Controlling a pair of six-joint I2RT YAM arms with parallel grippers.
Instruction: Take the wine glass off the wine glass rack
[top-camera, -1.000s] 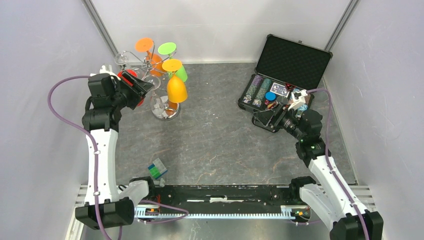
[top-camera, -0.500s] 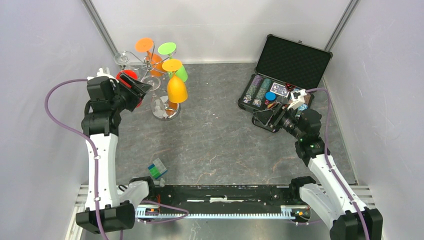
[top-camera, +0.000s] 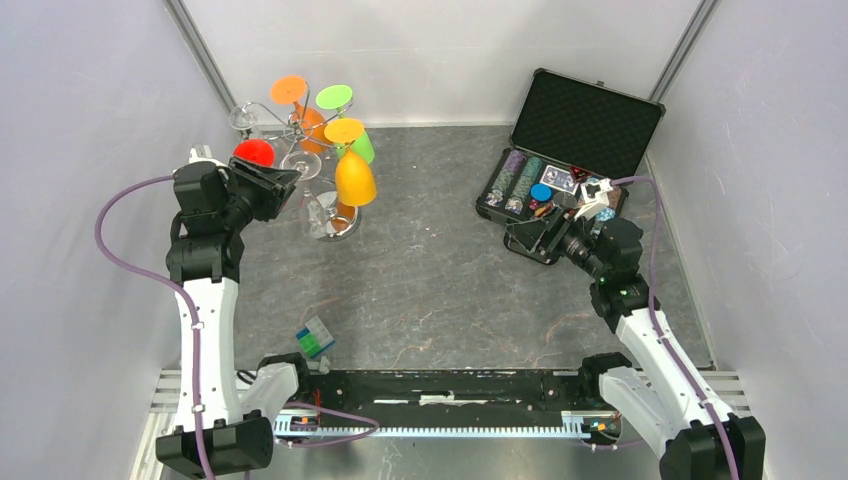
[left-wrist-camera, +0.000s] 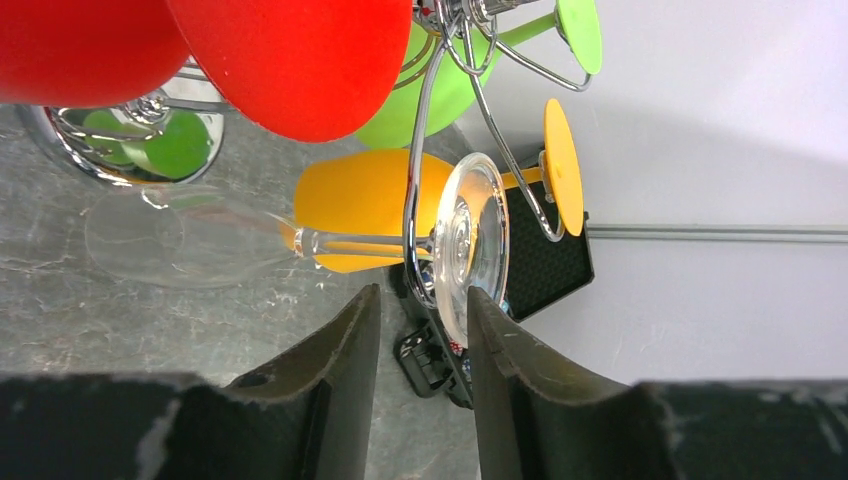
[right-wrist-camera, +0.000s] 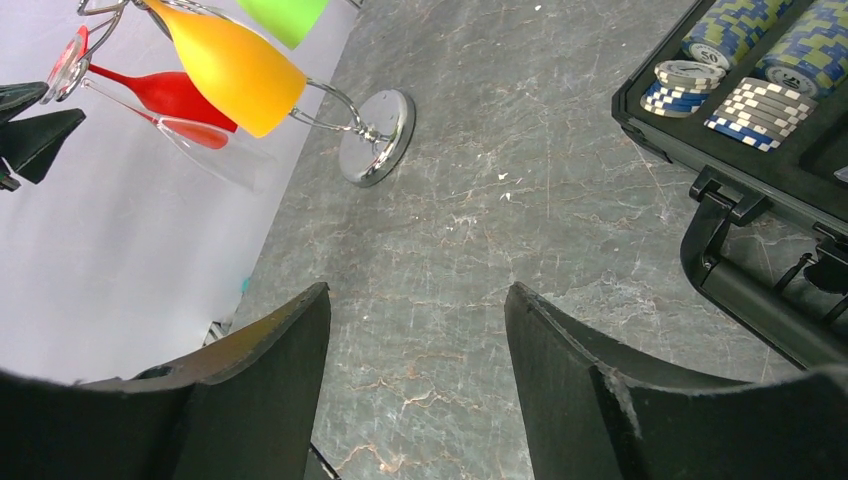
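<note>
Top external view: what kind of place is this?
Likely a lab robot cell: white panel walls, left arm and right arm bolted at table edge, staged props: wine glass rack, poker-chip case.

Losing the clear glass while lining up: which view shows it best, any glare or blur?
Left wrist: best; the clear glass is sharp, stem and foot crisp against the orange glass, bowl faint over the table. Top external: it nearly vanishes among the shiny rack wires. Right wrist: faint at upper left, no blur.

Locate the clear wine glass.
Far left in the top view: the clear wine glass hangs upside down on the rack between the red glass and the yellow glass, its foot right by the left gripper.
</note>
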